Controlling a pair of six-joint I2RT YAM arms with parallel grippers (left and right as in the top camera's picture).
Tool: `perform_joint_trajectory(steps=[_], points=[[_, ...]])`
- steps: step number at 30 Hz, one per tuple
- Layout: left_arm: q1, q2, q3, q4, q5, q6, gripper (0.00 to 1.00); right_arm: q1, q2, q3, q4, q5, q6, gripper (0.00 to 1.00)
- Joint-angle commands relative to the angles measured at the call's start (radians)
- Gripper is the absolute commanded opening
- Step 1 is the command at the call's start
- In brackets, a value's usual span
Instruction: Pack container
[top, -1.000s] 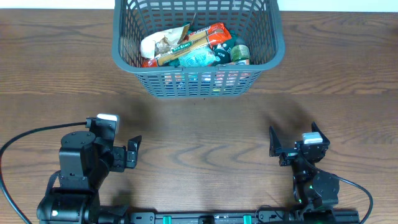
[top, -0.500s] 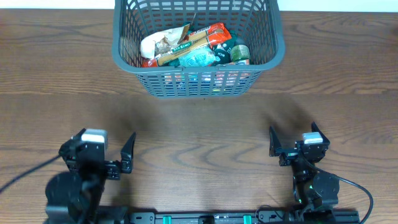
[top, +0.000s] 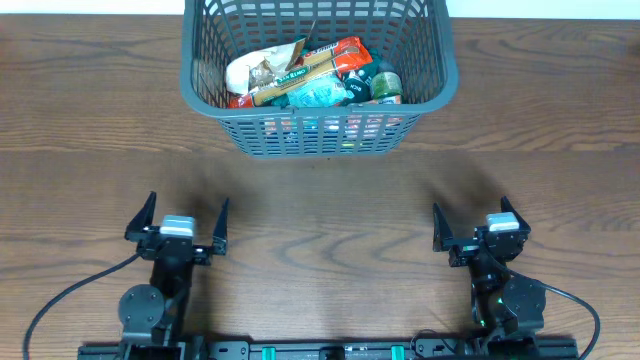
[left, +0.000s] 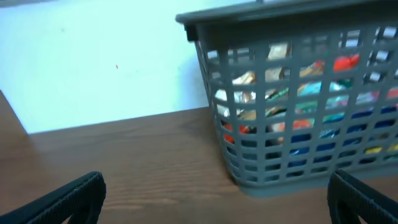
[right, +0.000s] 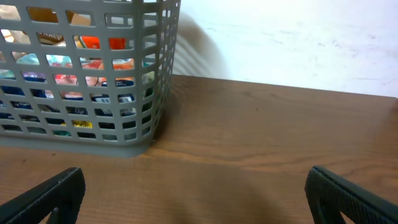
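Packing looks complete — grocery packets (top: 310, 75) lie heaped in the container (top: 320, 138), nothing loose lies on the surface (top: 320, 205), and the left hand (top: 187, 212) and right hand (top: 472, 217) rest spread wide, empty.

Bright even light; container (left: 261, 25) blurred in left wrist view, overhead sharp

Both arms folded low, side by side, jaws spread wide.
The left gripper (top: 187, 208) and the right gripper (top: 471, 213) are aimed forward and held level and empty; in each wrist view only the two dark fingertips are seen, set at the lower corners.
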Motion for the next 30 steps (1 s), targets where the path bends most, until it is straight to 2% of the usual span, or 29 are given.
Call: perform_joint_trajectory(steps=[1, 10, 19, 30], points=[[0.004, -0.01, -0.046, 0.018, -0.008, 0.056, 0.99, -0.013, -0.007, -0.005, 0.001, 0.0, 0.013, 0.99], [0.004, -0.03, -0.081, -0.067, 0.109, 0.081, 0.99, -0.013, -0.007, -0.005, 0.0, 0.0, 0.013, 0.99], [0.004, -0.03, -0.081, -0.067, 0.108, 0.034, 0.99, -0.013, -0.007, -0.005, 0.001, 0.0, 0.013, 0.99], [0.004, -0.028, -0.081, -0.066, 0.108, 0.034, 0.99, -0.013, -0.007, -0.005, 0.001, 0.0, 0.013, 0.99]])
